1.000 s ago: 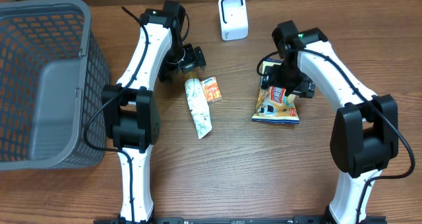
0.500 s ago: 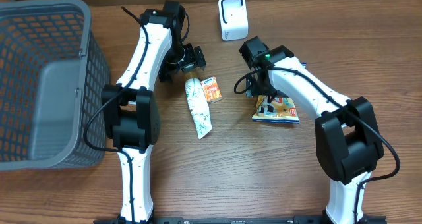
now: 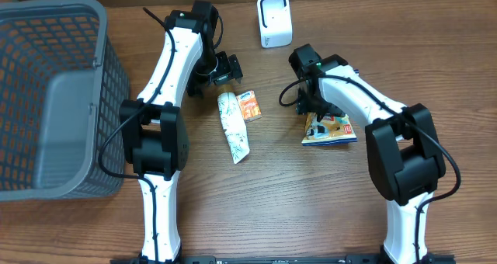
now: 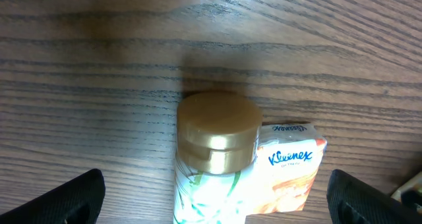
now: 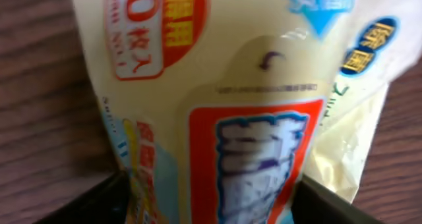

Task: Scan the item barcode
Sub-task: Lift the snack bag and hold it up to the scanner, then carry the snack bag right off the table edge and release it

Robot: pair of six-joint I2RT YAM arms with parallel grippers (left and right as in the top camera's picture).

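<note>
While the left gripper point(image 3: 222, 71) hangs wide open above a gold-capped tube point(image 4: 217, 135) and a tissue pack point(image 4: 290, 166), the right gripper point(image 3: 311, 109) straddles the snack bag point(image 3: 332, 130), though a firm pinch cannot be told. Overhead, the bag lies flat on the table point(image 3: 311, 202), right of centre. The right wrist view shows its cream face with red and blue print.

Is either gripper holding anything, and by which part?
Left gripper: nothing; open above the gold cap. Right gripper: its fingers straddle the middle of the snack bag, but a firm hold cannot be told.
</note>
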